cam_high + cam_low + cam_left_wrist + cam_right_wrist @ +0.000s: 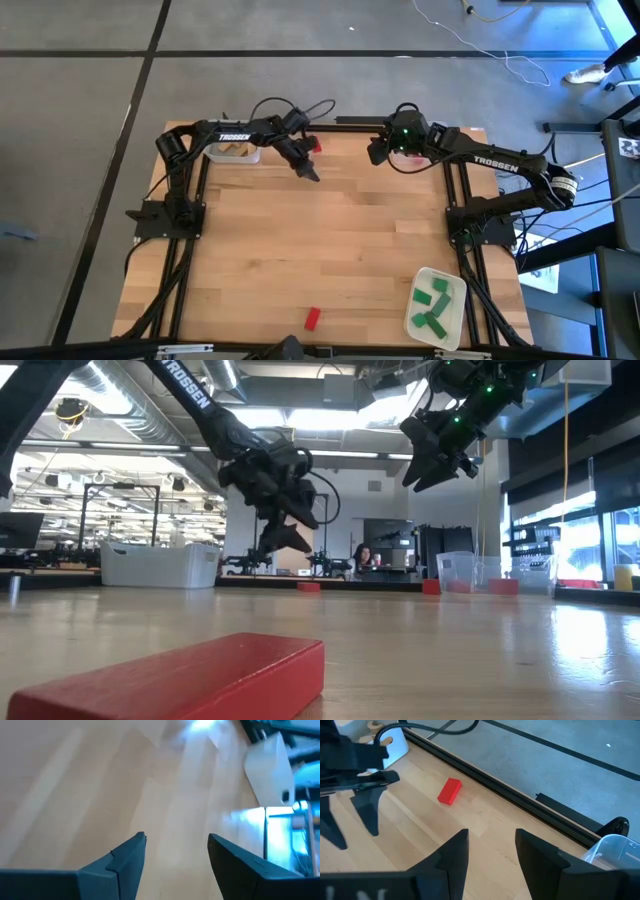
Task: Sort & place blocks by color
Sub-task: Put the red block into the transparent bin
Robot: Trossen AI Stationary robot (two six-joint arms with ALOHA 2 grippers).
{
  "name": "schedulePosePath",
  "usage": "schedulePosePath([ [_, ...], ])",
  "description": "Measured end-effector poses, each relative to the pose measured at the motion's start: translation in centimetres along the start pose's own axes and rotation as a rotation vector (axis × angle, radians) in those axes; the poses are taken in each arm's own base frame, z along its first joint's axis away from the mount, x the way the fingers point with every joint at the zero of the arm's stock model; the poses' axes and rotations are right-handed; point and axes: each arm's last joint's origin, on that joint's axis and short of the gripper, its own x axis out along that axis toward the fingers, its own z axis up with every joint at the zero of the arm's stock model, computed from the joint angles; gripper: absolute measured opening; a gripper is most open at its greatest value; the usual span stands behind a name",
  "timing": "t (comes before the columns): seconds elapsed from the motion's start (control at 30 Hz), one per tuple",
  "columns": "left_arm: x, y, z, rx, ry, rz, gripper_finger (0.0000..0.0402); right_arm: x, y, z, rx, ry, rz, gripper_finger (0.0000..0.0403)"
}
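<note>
A red block [314,145] [450,791] lies flat on the table near its far edge. Another red block [312,319] [180,680] lies near the front edge. Several green blocks [432,303] sit in a white tray [455,320] at the front right. Tan blocks [236,150] rest in a white bin [218,155] at the far left. My left gripper [305,168] [176,840] hangs open above the bare table, just in front of the far red block. My right gripper [378,152] [492,837] is open and raised, to the right of that block.
A clear bin [615,845] stands under my right arm at the far right. The table's dark far rail [520,795] runs just behind the red block. Bare wood [330,250] fills the table's middle.
</note>
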Motion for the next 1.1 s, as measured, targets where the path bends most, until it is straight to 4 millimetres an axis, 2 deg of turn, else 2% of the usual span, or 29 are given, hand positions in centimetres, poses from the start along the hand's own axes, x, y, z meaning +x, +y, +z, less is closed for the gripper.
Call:
schedulePosePath([
  [0.1, 0.2, -0.4, -0.4, 0.013, 0.029, 0.026, 0.0208, 0.0, 0.0, 0.0, 0.000, 0.000, 0.000, 0.0163],
  [0.23, -0.4, -2.0, -1.0, 0.018, 0.038, 0.254, 0.0205, 0.0, 0.0, 0.0, 0.000, 0.000, 0.000, 0.0163],
  [0.37, -1.5, -4.6, -2.2, -0.014, 0.082, 0.418, 0.0205, 0.0, 0.0, 0.0, 0.000, 0.000, 0.000, 0.0163],
  [0.6, -2.6, -9.8, -5.2, -0.092, 0.167, 0.562, 0.0205, 0.0, 0.0, 0.0, -0.006, 0.000, 0.000, 0.0163],
  [0.77, -2.8, -12.3, -6.7, -0.172, 0.160, 0.618, 0.0205, 0.0, 0.0, 0.0, -0.025, 0.000, 0.001, 0.0163],
  [1.1, 0.5, -17.1, -10.3, -0.163, 0.156, 0.661, 0.0205, 0.0, 0.0, 0.0, -0.041, -0.003, 0.001, 0.0163],
])
